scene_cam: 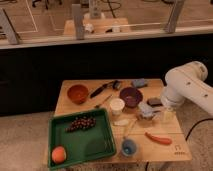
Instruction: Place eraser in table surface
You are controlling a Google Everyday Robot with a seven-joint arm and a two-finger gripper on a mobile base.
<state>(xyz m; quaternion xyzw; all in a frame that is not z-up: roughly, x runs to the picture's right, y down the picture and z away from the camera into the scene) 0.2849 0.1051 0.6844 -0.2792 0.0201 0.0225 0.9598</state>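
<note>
gripper [166,114] is well above the right edge of the table surface [155,151], tucked under the white arm [187,90]. can't tell how far open it is, or whether it has hold of anything.

eraser [154,102] is a small dark flat block just behind the gripper, beside the purple bowl [131,96] and apparently lying on the wood. can't tell if the gripper touches it.

grey lumpy object [146,110] sits just left of the gripper, carrot [158,138] nearer the front, blue-grey pad [139,83] at the back edge. green tray [52,145] is well apart on the left.

handling, my read: light, stiff with a little give, grippy rubber and not fragile. it's low profile, so pinch across the short sides, coming straight down. main risk is nudging the bowl or the grey object, since it's crowded there.
</note>
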